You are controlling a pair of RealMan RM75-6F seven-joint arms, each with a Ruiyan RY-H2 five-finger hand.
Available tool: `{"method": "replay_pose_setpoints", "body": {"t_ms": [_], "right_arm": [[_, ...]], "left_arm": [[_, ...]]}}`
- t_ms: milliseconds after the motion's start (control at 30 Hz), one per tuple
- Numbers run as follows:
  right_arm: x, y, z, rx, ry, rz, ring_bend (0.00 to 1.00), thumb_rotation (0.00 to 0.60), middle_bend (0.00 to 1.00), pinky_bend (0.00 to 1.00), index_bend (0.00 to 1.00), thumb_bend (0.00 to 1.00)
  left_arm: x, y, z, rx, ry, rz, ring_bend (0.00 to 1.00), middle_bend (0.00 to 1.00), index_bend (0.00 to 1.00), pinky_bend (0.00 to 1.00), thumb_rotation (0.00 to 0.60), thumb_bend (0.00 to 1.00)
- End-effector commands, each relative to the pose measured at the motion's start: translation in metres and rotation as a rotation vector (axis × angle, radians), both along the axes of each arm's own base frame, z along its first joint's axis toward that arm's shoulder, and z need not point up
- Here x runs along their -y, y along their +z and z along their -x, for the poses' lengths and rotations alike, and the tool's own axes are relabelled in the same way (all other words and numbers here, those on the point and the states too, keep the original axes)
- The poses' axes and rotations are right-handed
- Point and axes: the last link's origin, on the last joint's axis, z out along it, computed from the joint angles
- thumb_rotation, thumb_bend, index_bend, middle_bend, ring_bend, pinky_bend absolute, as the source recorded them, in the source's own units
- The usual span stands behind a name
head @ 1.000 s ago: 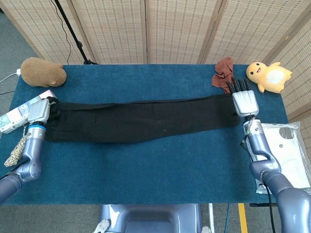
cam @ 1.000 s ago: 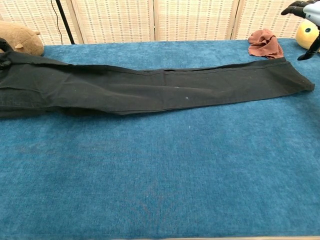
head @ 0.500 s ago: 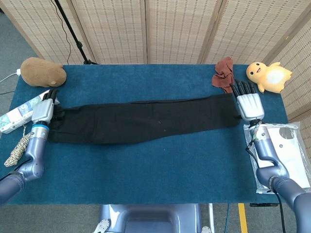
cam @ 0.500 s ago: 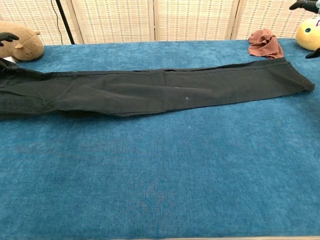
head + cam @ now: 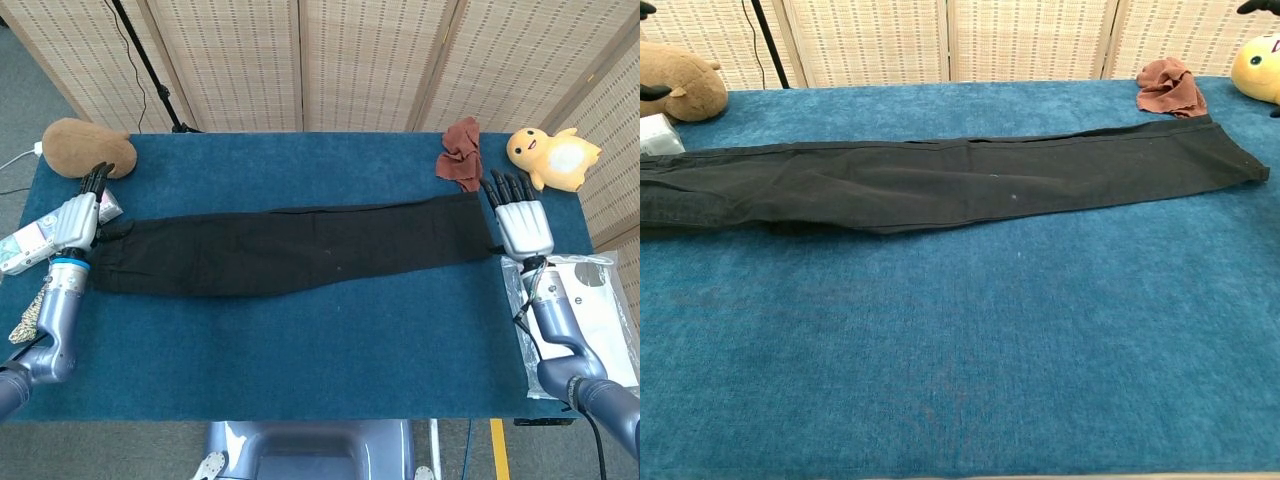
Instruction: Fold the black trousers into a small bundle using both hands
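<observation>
Trousers: the long black cloth trousers [image 5: 300,250] lie flat and straight on the blue tabletop [image 5: 300,350].
Left hand: the left hand [image 5: 78,215] has let go, fingers apart, empty.
Right hand: the right hand [image 5: 522,222] has pulled back too, fingers apart, empty.
Meaning: folding has started.

The trousers [image 5: 290,248] are laid across the table [image 5: 300,360] from left to right. A brown toy [image 5: 85,147] is placed at the far left corner; a cloth [image 5: 460,153] and a duck toy [image 5: 550,157] at the far right.

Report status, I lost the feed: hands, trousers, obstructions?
Left robot hand and right robot hand open, off the cloth. Black trousers flat, folded once lengthwise. Nothing in the way.
</observation>
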Motion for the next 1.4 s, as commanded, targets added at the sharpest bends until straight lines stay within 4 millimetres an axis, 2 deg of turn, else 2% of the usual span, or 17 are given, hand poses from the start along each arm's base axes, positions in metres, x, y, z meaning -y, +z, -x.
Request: {"method": "replay_pose_setpoints", "body": {"t_ms": [33,100,200,367,500,567,633,733,867,1000,1200,1400], "right_arm": [[-0.004,0.000,0.002,0.004,-0.008,0.000,0.00,0.600,0.00,0.00,0.00,0.00],[-0.013,0.000,0.005,0.019,-0.014,-0.004,0.00,0.600,0.00,0.00,0.00,0.00],[-0.027,0.005,0.011,0.020,-0.016,-0.004,0.00,0.600,0.00,0.00,0.00,0.00],[-0.054,0.016,0.021,0.025,0.009,0.020,0.00,0.600,0.00,0.00,0.00,0.00],[-0.068,0.022,0.026,0.034,0.020,0.037,0.00,0.600,0.00,0.00,0.00,0.00],[-0.083,0.026,0.031,0.049,0.027,0.054,0.00,0.600,0.00,0.00,0.00,0.00],[-0.109,0.029,0.040,0.093,0.009,0.068,0.00,0.600,0.00,0.00,0.00,0.00],[-0.136,0.029,0.045,0.138,-0.020,0.071,0.00,0.600,0.00,0.00,0.00,0.00],[-0.154,0.027,0.047,0.188,-0.049,0.074,0.00,0.600,0.00,0.00,0.00,0.00],[-0.165,0.025,0.044,0.208,-0.051,0.076,0.00,0.600,0.00,0.00,0.00,0.00],[-0.171,0.024,0.043,0.212,-0.060,0.070,0.00,0.600,0.00,0.00,0.00,0.00],[-0.175,0.021,0.045,0.243,-0.073,0.072,0.00,0.600,0.00,0.00,0.00,0.00]], "left_arm": [[0.023,0.006,-0.006,0.000,-0.104,0.087,0.00,0.00,0.00,0.13,0.600,0.28],[0.046,-0.004,-0.003,-0.044,-0.149,0.200,0.00,0.00,0.00,0.11,0.600,0.28],[0.062,-0.008,0.002,-0.064,-0.166,0.254,0.00,0.00,0.00,0.10,0.600,0.24],[0.075,-0.014,0.011,-0.091,-0.156,0.265,0.00,0.00,0.00,0.06,0.600,0.15],[0.079,-0.014,0.015,-0.085,-0.145,0.245,0.00,0.00,0.00,0.06,0.600,0.15],[0.082,-0.013,0.019,-0.092,-0.135,0.220,0.00,0.00,0.00,0.06,0.600,0.15],[0.088,-0.011,0.028,-0.085,-0.100,0.195,0.00,0.00,0.00,0.06,0.600,0.15],[0.094,-0.013,0.036,-0.094,-0.080,0.190,0.00,0.00,0.00,0.06,0.600,0.15],[0.093,-0.015,0.044,-0.083,-0.060,0.161,0.00,0.00,0.00,0.05,0.600,0.15],[0.083,-0.015,0.049,-0.065,-0.050,0.112,0.00,0.00,0.00,0.05,0.600,0.15],[0.069,-0.019,0.046,-0.079,-0.047,0.115,0.00,0.00,0.00,0.05,0.600,0.15],[0.062,-0.032,0.045,-0.105,-0.033,0.138,0.00,0.00,0.00,0.05,0.600,0.15]]}}
